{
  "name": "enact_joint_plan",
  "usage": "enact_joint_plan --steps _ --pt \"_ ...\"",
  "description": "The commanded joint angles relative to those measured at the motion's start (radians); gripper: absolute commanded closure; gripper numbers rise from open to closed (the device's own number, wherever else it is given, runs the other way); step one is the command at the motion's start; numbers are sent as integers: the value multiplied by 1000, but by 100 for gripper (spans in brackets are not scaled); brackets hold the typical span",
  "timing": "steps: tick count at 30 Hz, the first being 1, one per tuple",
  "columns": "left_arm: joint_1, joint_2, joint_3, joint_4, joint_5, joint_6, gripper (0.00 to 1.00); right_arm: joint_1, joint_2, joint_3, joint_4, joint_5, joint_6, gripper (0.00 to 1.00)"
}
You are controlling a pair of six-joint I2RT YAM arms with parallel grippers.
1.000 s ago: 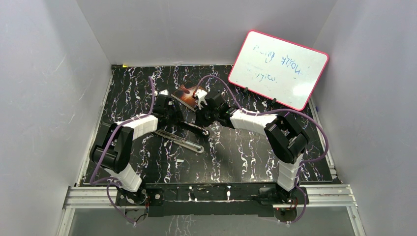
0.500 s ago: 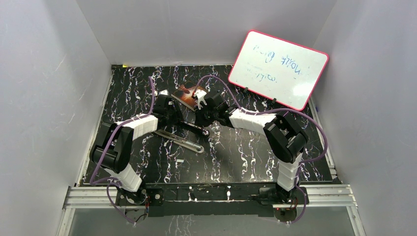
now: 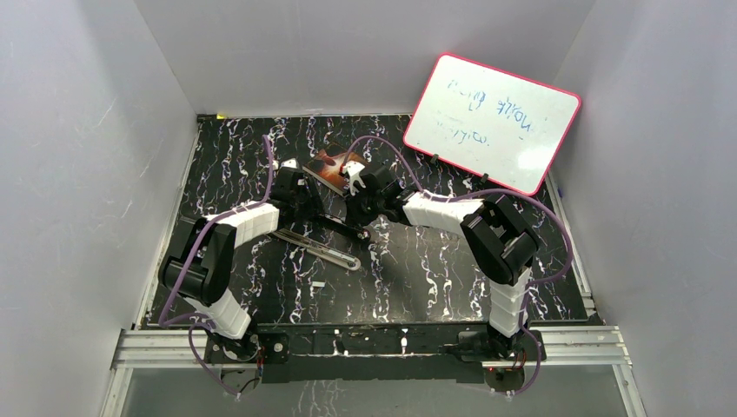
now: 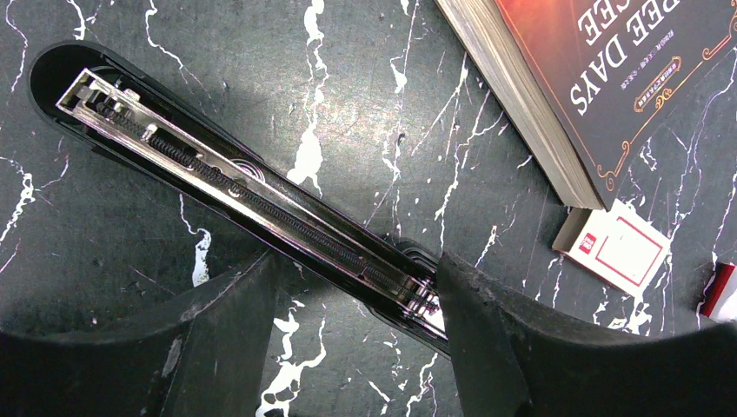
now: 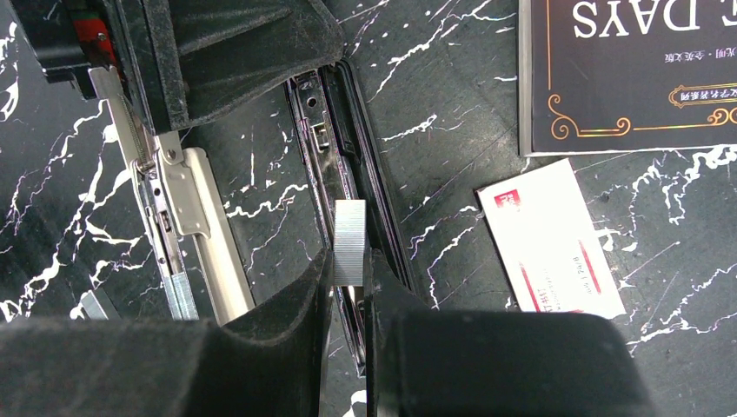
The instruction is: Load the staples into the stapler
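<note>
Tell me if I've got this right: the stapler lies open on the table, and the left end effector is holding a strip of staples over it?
Not quite. It is the right end effector that holds the strip of staples over the open stapler, pinched between its fingers, as the right wrist view shows. The left end effector holds the stapler itself.

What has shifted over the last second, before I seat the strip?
The right arm swung its elbow slightly left, and the right gripper, shut on the staple strip, edged slightly toward the bases above the stapler. The left gripper on the stapler, the book and the staple box stayed put.
</note>
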Motion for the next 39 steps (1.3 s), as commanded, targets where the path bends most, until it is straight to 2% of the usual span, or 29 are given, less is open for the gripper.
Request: enact_joint_plan --steps 1,9,14,19,26,31,39 --pt "4 -1 0 -31 -16 10 36 2 4 52 11 -10 13 100" --pt "5 1 3 -32 -15 13 36 2 -2 58 -3 0 5 100" --pt "4 3 3 -31 -11 16 36 1 -76 -16 111 -25 10 100" --pt "-4 5 5 -28 5 27 37 2 -75 -13 99 -49 17 100" --pt "-52 -4 -3 -64 -2 35 39 2 -136 -82 113 46 33 100" --pt "-66 -46 -48 -89 13 17 42 1 -215 -158 146 98 60 100" --pt "-115 -168 -139 -139 -31 -86 44 32 -241 -209 193 22 148 100"
